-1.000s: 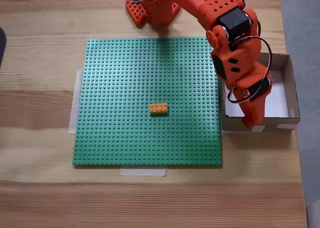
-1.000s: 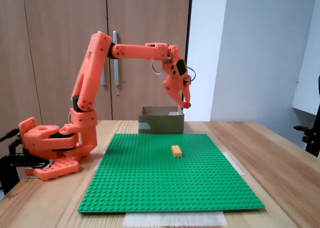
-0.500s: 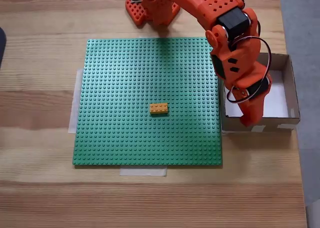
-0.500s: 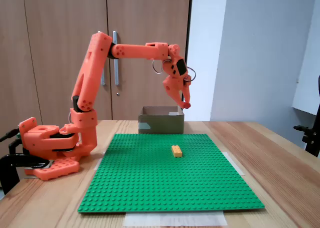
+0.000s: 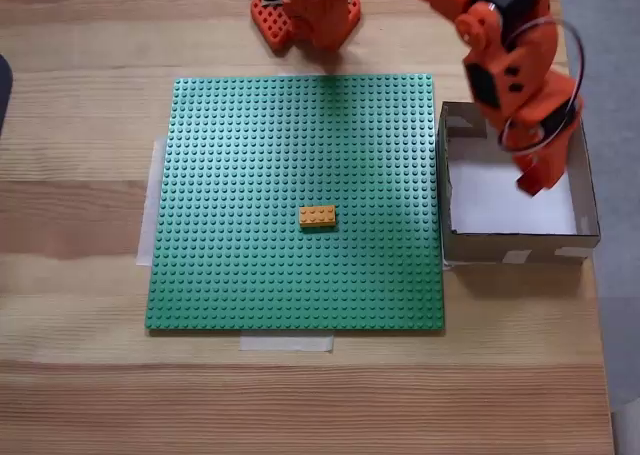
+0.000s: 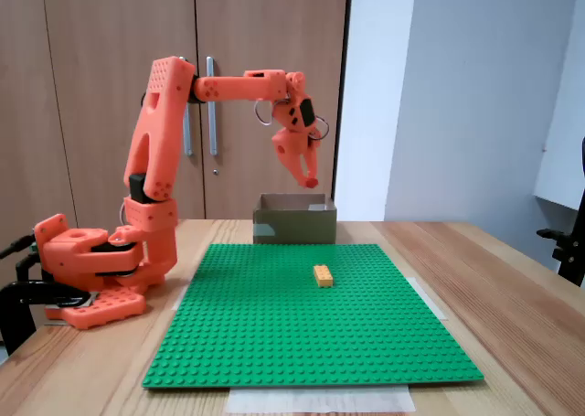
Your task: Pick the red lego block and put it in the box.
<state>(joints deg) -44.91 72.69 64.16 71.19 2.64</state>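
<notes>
My orange gripper (image 5: 534, 181) hangs over the white floor of the box (image 5: 446, 180), toward its right side in a fixed view from above. The jaws are shut on a small red piece at the tip, the red lego block (image 5: 529, 186). From the side, the gripper (image 6: 311, 181) points down above the brown cardboard box (image 6: 294, 225), and the red lego block (image 6: 313, 184) shows at its tip, well clear of the rim.
A yellow-orange brick (image 5: 317, 216) (image 6: 323, 275) sits near the middle of the green baseplate (image 5: 250, 155) (image 6: 302, 343). The box stands against the plate's right edge in the view from above. The arm's base (image 5: 305, 15) (image 6: 87, 270) is at the table's far edge.
The gripper has swung from above the box's near wall to over its interior, carrying the red block. The yellow-orange brick has not moved.
</notes>
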